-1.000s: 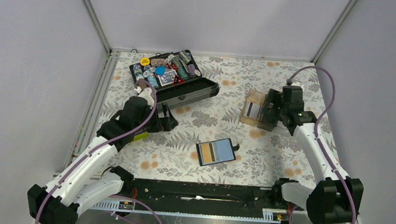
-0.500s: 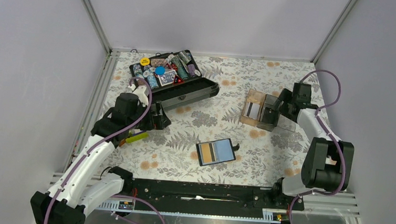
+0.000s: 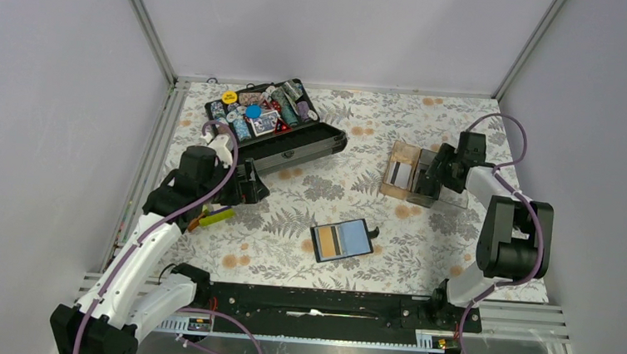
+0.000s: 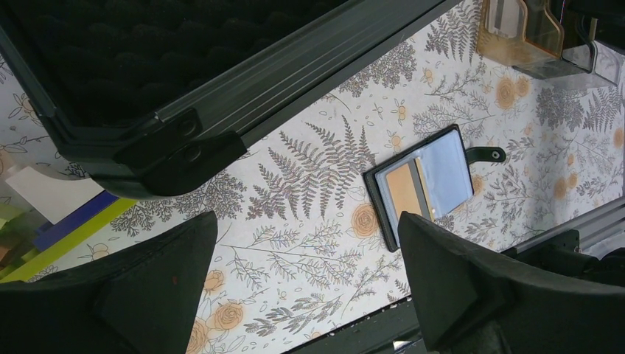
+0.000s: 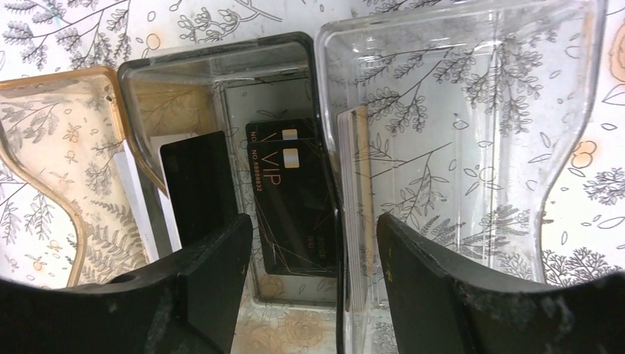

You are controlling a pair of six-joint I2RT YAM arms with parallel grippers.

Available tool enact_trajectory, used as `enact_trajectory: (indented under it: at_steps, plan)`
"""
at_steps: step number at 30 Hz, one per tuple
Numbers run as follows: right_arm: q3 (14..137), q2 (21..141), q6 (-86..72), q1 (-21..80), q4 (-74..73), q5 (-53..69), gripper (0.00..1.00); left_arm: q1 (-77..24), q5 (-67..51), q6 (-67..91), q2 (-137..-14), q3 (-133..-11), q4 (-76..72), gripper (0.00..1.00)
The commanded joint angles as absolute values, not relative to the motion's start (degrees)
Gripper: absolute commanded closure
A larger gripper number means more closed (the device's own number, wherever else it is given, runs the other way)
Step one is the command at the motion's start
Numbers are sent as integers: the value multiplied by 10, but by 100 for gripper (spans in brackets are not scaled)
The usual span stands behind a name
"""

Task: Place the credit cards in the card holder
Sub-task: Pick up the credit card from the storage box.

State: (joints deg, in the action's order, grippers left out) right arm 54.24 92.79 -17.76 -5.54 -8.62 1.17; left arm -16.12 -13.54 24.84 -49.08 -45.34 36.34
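The card holder (image 3: pixel 341 241) lies open mid-table, a tan card in its left pocket, also visible in the left wrist view (image 4: pixel 427 184). More credit cards stand in the acrylic trays (image 3: pixel 414 174): a black VIP card (image 5: pixel 291 192) in the smoky middle tray, a stack of pale cards (image 5: pixel 356 206) on edge in the clear tray, and a white card with a dark stripe (image 5: pixel 151 199) in the amber one. My right gripper (image 5: pixel 313 254) hangs open over the wall between the middle and clear trays, touching no card. My left gripper (image 4: pixel 309 273) is open over bare cloth, left of the holder.
The open black chip case (image 3: pixel 276 124) full of chips sits at the back left, right beside my left gripper (image 3: pixel 251 188). A yellow-green and blue object (image 3: pixel 217 214) lies under the left arm. Grey walls close in both sides; a black rail (image 3: pixel 326 303) runs along the near edge.
The right arm has folded back and brought its gripper over the trays, jaws narrowing. The left arm has drawn back slightly to the left.
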Motion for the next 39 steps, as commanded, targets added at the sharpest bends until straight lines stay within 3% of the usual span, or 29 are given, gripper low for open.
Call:
enact_trajectory:
  at_steps: [1, 18, 32, 39]
  plan:
    - [569, 925, -174, -57, -69, 41, 31, -153, -147, 240, -481, -454, 341, 1]
    - [561, 878, -170, -57, -71, 47, 34, -141, -161, 244, -483, -447, 336, 1]
    - [550, 863, -171, -57, -72, 32, 50, -138, -175, 245, -490, -445, 334, 1]
    - [551, 865, -171, -57, -73, 30, 67, -137, -179, 246, -492, -444, 333, 1]
